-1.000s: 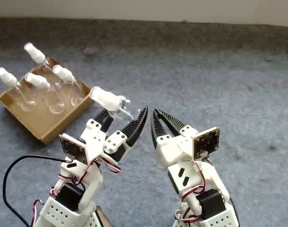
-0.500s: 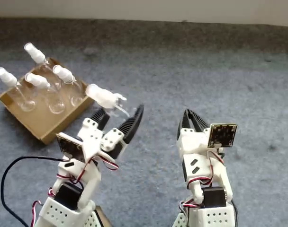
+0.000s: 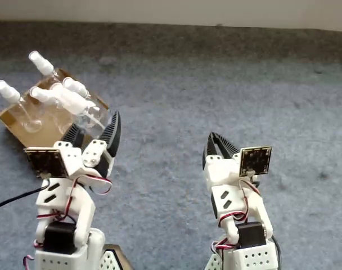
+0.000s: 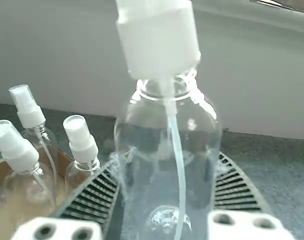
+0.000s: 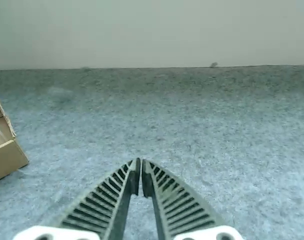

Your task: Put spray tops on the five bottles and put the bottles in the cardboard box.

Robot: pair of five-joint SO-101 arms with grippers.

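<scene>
My left gripper (image 3: 95,127) is shut on a clear bottle (image 3: 85,111) with a white spray top (image 3: 64,93), held tilted over the near right edge of the cardboard box (image 3: 11,125). In the left wrist view the bottle (image 4: 167,145) stands between the ribbed fingers (image 4: 94,195), its spray top (image 4: 157,37) seated on the neck. Several capped bottles (image 3: 33,107) stand in the box, with three of those bottles (image 4: 79,142) just beyond the held one. My right gripper (image 3: 212,140) is shut and holds nothing, low over the carpet right of centre; its tips (image 5: 141,176) touch.
Grey carpet covers the table, with open room to the right and behind the arms. A corner of the box (image 5: 4,150) lies off to one side of the right gripper. A black cable (image 3: 8,199) runs by the left arm's base.
The left arm has swung left with the bottle, from the middle to the box's edge. The right gripper has drawn back to the right.
</scene>
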